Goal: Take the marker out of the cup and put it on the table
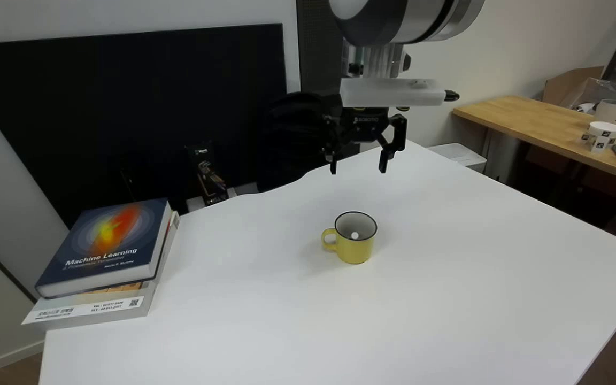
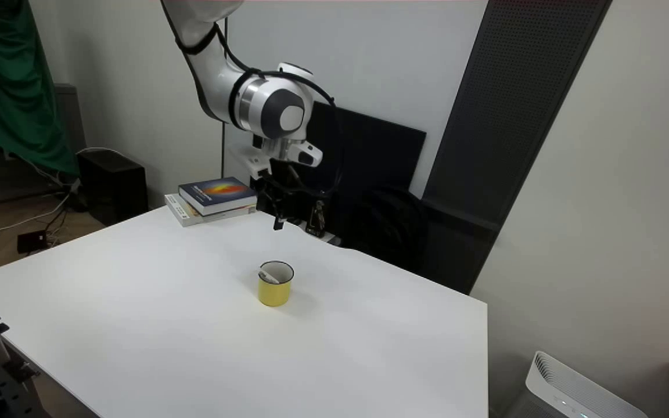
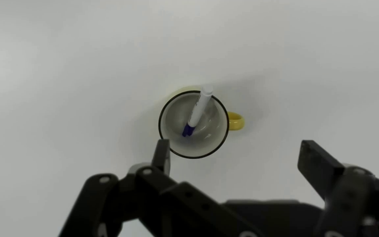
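Note:
The yellow cup (image 1: 353, 253) stands upright on the white table (image 1: 286, 326), and its handle shows in an exterior view. It also shows in an exterior view (image 2: 274, 295) and in the wrist view (image 3: 209, 146). The marker (image 3: 200, 109) leans inside the cup, its dark blue end down at the bottom and its white end at the rim. Its white part also shows in both exterior views (image 1: 354, 235) (image 2: 268, 275). My gripper (image 1: 357, 168) is open and empty, above and apart from the cup. In the wrist view the cup lies ahead of the jaws (image 3: 235, 142), nearer the left finger.
Two stacked books (image 1: 110, 246) lie at a table corner, also in an exterior view (image 2: 218, 196). A black panel (image 1: 142, 107) and a dark bag (image 1: 292, 139) stand beyond the table edge. A wooden desk (image 1: 522, 120) with cups stands apart. A white appliance (image 2: 584, 389) stands off the table.

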`<state>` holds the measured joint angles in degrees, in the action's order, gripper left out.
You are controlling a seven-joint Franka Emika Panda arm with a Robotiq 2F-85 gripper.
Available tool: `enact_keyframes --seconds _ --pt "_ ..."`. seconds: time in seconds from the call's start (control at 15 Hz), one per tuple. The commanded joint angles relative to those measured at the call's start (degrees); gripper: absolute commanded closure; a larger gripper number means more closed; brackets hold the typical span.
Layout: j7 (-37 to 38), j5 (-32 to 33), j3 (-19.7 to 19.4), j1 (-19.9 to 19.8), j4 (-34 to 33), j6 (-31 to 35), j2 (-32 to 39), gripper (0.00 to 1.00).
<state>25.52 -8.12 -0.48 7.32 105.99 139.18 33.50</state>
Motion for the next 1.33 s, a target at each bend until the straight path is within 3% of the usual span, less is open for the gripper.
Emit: enact_keyframes --seconds 0.0,0.8,1.27 --pt "-3.5 -2.1 1.5 -1.1 1.3 1.7 -0.1 0.00" --pt "-3.4 -1.2 0.7 -0.2 1.3 0.7 0.2 0.00" --pt "-3.4 -0.8 -0.4 -0.5 0.4 0.6 4.5 0.00"
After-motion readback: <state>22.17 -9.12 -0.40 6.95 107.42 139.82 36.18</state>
